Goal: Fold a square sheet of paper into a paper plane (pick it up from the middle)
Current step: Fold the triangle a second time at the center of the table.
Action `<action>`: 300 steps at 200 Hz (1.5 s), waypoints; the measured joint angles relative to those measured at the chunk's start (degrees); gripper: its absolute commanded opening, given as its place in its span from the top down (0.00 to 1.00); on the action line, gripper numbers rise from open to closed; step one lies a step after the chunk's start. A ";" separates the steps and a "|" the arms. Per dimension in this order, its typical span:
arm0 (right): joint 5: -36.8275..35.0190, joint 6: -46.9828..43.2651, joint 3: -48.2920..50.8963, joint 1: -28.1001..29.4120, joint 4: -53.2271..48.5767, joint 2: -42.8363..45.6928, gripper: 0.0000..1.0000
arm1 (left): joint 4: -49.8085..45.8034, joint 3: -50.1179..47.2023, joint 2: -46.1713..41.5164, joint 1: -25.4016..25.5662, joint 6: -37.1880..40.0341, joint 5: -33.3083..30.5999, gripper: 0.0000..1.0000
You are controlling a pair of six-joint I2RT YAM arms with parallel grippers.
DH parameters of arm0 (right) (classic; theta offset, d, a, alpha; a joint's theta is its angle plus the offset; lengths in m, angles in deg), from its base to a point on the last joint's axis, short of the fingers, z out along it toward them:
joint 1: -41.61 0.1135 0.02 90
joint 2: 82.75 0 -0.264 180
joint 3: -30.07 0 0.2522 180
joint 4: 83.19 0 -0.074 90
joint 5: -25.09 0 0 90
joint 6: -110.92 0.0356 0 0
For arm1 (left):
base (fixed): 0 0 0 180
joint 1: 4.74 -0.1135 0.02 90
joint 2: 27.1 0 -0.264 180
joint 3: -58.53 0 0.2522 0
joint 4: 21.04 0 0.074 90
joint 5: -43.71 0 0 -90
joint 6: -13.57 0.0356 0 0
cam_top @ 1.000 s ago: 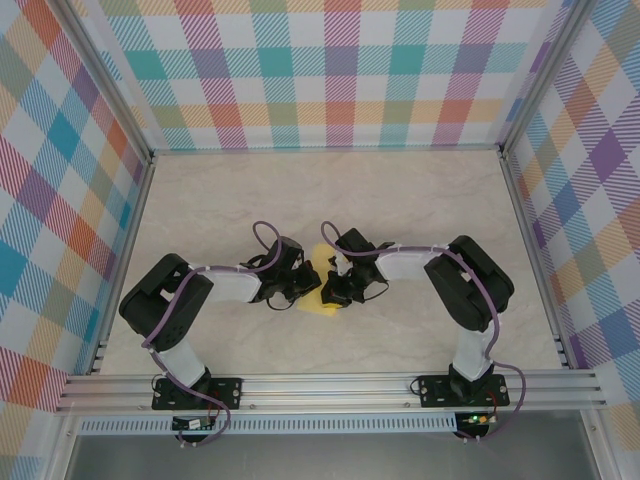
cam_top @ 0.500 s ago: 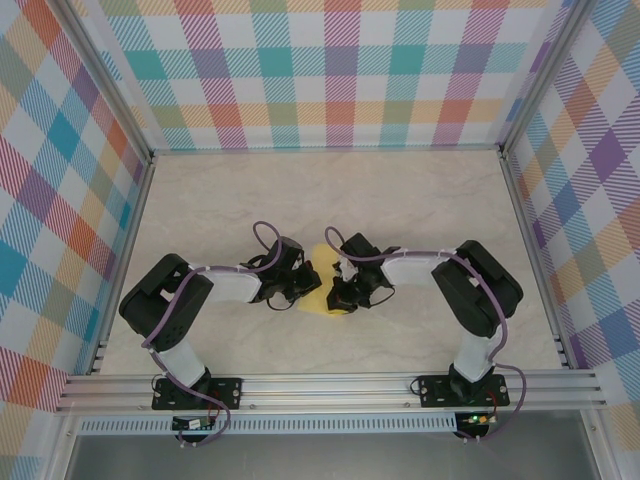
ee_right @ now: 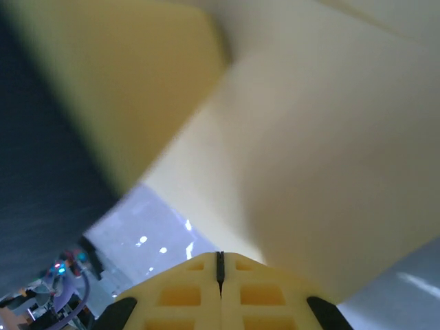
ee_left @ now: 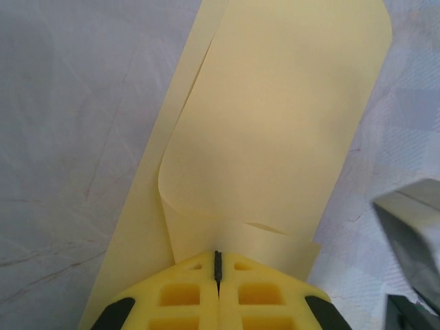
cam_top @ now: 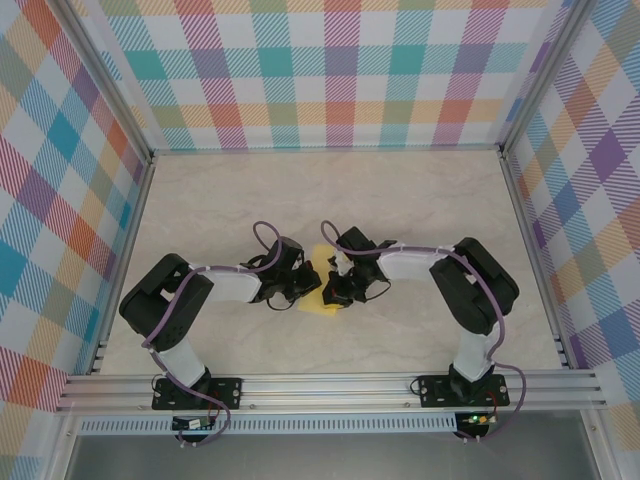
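Observation:
The square sheet of paper (cam_top: 322, 306) lies in the middle of the table, bright yellow and partly folded, between my two grippers. In the left wrist view the paper (ee_left: 275, 137) has one flap curled over a flat lower layer. My left gripper (ee_left: 217, 253) is shut, its tips resting at the paper's near edge with a dark slit between the jaws. In the top view the left gripper (cam_top: 306, 285) sits at the sheet's left side and the right gripper (cam_top: 336, 291) at its right. The right gripper (ee_right: 220, 256) is shut too, with the blurred paper (ee_right: 309, 151) looming right in front of it.
The pale marble-patterned table (cam_top: 330, 200) is ringed by checked walls (cam_top: 330, 70) and aluminium rails (cam_top: 330, 385). The right gripper's grey body (ee_left: 419, 234) shows at the right edge of the left wrist view.
The right gripper shifted slightly right along the paper, then came back left. The left arm and the paper stayed where they were.

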 measured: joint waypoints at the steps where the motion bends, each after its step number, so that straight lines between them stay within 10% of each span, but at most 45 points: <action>1: 0.00 0.00 0.07 0.00 0.00 -0.07 0.97 | 0.00 0.00 0.00 0.00 0.00 0.00 1.00; 201: 6.29 4.15 17.70 -1.84 14.91 13.94 0.93 | 1.51 -0.76 -0.04 0.07 -0.15 0.13 1.00; 300: 1.97 4.42 9.05 -1.90 13.44 2.82 0.99 | 1.46 -0.76 -0.07 0.24 -0.13 0.07 1.00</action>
